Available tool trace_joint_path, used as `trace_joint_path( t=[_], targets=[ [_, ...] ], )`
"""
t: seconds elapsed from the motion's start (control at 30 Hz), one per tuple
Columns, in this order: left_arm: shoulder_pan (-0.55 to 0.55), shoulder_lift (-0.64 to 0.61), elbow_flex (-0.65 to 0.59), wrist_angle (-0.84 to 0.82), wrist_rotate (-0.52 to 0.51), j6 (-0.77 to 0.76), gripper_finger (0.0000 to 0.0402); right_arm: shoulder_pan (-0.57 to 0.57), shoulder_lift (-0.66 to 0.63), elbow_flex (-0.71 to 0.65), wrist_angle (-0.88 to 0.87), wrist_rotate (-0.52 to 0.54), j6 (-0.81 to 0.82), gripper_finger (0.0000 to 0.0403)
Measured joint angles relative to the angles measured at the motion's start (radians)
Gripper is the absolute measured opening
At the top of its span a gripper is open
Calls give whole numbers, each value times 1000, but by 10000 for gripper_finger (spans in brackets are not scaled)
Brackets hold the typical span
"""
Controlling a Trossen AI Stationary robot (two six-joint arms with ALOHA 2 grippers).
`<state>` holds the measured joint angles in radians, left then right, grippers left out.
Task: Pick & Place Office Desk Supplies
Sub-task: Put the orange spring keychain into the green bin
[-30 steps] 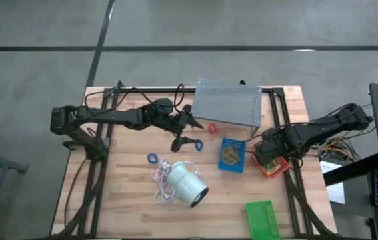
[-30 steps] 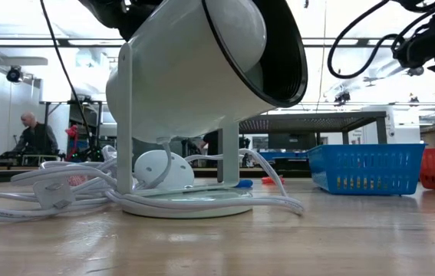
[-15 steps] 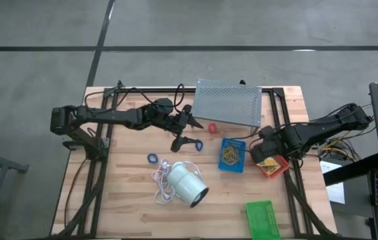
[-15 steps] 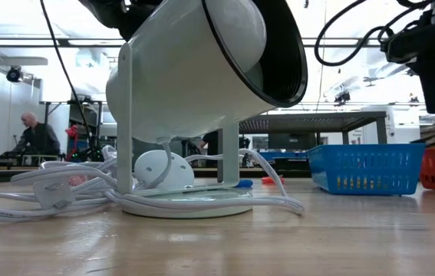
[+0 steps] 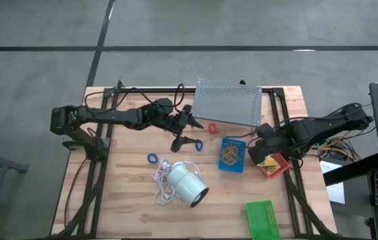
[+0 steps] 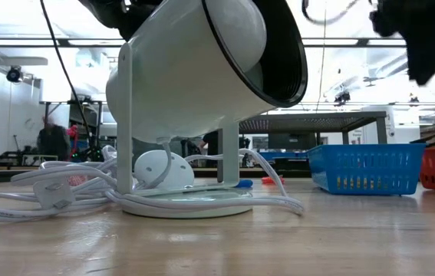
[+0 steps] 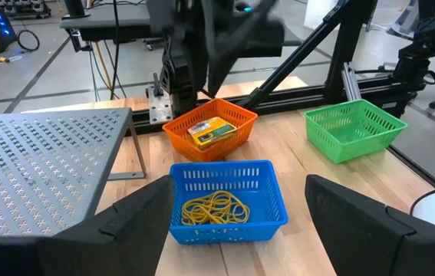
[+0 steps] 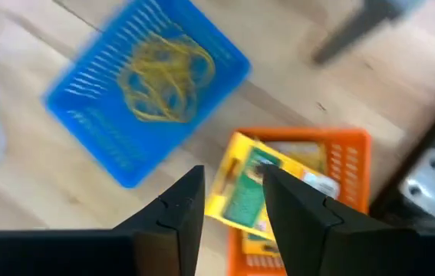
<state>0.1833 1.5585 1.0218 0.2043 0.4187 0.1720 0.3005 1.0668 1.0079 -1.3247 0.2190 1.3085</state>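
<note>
An orange tray (image 7: 177, 129) stands near the table's right edge with a yellow printed box (image 8: 236, 188) lying in it, one end up at the rim. My right gripper (image 8: 232, 180) hovers above it, open; the box shows through the gap and the fingers touch nothing. Left of it a blue tray (image 5: 232, 155) holds tan rubber bands (image 7: 215, 208). A green tray (image 5: 263, 220) sits at the near edge. A red loop (image 5: 211, 126) and blue loops (image 5: 152, 158) lie on the wood. My left gripper (image 5: 187, 130) waits open above the middle of the table.
A grey perforated stand (image 5: 227, 103) stands at the far side. A big white cylinder (image 5: 187, 185) with white cord (image 5: 161, 183) lies left of centre near the front. Black frame rails (image 5: 295, 193) run along the table's sides. A person (image 6: 52, 142) moves in the room behind.
My right gripper has risen from the orange tray and drifted a little toward the table's left, tipping as it went; the tray and its box now show more fully beneath it.
</note>
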Motion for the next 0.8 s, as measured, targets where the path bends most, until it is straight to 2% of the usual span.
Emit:
trace_joint_path(
  t=[0.13,0.33,0.47,0.63,0.8],
  targets=[
    [0,-3,0,-2,0,-56,294,0,0,85,27,118,-51,118],
    [2,-52,0,-100,0,-49,294,0,0,154,125,313,-260,107],
    [2,-117,0,-188,0,42,294,0,0,162,186,421,-408,104],
    [2,-214,0,-298,-1,30,294,0,1,130,251,543,-505,109],
    [2,-302,0,-407,-15,-6,294,0,1,106,278,589,-567,106]
  ],
)
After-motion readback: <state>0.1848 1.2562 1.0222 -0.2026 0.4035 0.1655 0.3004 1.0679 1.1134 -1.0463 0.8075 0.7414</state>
